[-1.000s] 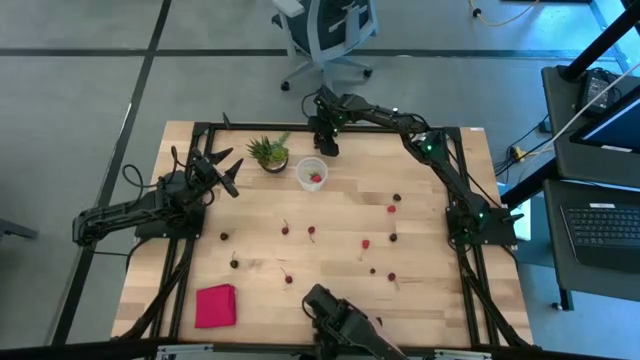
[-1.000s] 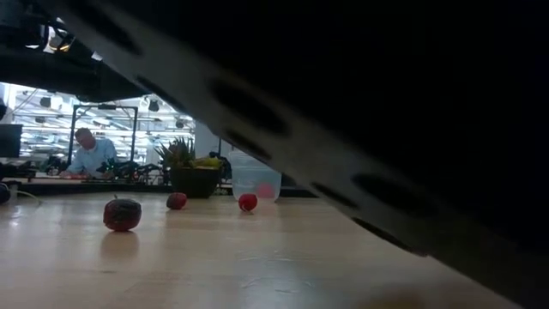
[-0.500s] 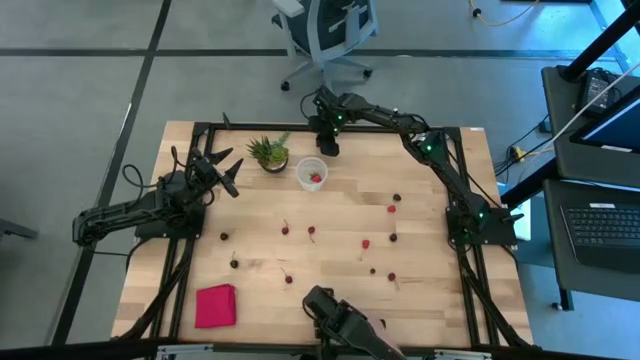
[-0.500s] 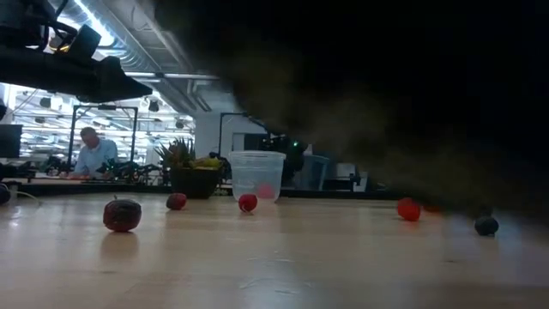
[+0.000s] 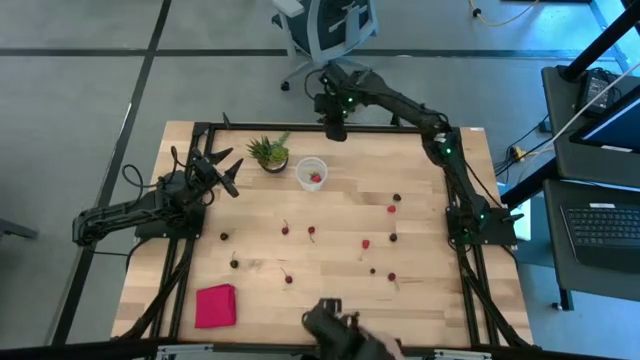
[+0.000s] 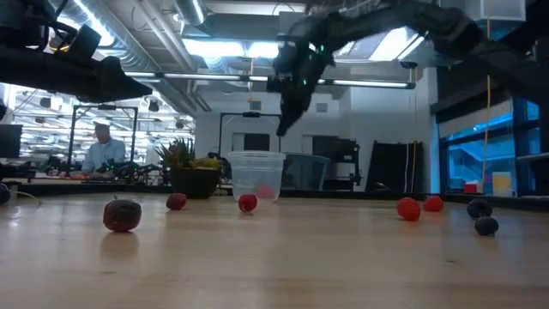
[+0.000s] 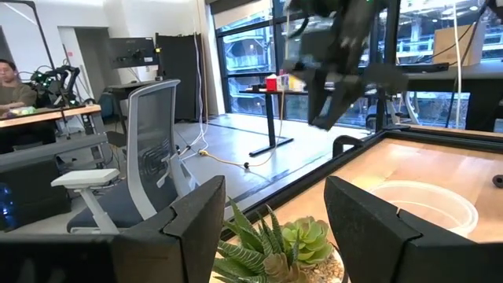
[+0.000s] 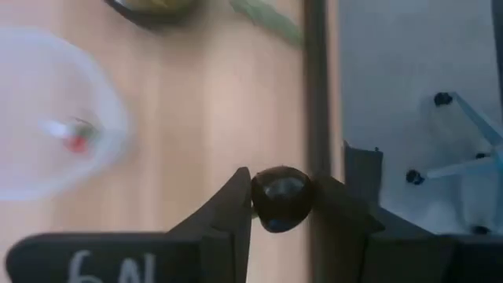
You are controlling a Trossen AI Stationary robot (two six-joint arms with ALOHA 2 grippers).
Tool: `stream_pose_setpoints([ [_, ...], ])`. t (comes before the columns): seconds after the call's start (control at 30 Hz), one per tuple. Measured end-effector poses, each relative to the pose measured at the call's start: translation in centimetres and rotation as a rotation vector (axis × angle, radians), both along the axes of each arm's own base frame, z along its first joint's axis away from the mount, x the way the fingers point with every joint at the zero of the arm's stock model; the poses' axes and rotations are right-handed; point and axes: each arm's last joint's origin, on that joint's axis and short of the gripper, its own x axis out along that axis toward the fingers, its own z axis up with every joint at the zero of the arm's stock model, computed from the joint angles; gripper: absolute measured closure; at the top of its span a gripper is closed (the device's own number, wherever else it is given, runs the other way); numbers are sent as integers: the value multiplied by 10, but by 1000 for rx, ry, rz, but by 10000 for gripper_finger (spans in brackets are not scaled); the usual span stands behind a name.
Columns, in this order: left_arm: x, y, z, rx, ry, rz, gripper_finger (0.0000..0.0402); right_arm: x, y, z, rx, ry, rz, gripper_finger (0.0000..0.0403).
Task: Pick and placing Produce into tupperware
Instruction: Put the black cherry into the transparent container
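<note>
- The right arm reaches from the right edge of the high view up to the top centre, past the table's far edge.
- The right gripper (image 5: 336,128) points down, raised above the table; in the low view it hangs above the cup.
- Its fingers (image 8: 228,212) are clamped on one dark round fruit (image 8: 281,198), seen in the right wrist view.
- The tupperware (image 5: 311,172) stands upright, mouth up, upper centre of the table, just right of the potted plant (image 5: 269,152); one red fruit lies inside.
- The produce (image 5: 365,243) is scattered across the table's middle and right.
- The left gripper (image 5: 226,170) rests at the left, fingers spread, holding nothing.
- A pink cloth (image 5: 215,305) lies lower left.
</note>
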Motion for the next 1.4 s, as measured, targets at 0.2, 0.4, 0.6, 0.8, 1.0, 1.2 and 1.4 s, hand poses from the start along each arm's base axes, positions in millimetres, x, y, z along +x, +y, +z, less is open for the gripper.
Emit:
stream_pose_setpoints([
  [0.2,0,0,0,0,0,-1,190,25,59,15,57,-60,172,294],
  [0.4,0,0,0,0,-1,-1,190,43,93,3,106,-60,290,294],
  [0.6,0,0,0,0,0,-1,190,51,107,-29,141,-20,300,294],
  [0.8,0,0,0,0,0,-1,190,51,106,-64,149,11,292,294],
  [1.0,0,0,0,0,0,-1,190,50,104,-86,88,37,265,294],
  [1.2,0,0,0,0,0,-1,190,48,105,-92,93,46,265,294],
  [1.4,0,0,0,0,0,-1,190,49,103,-92,41,65,237,266],
])
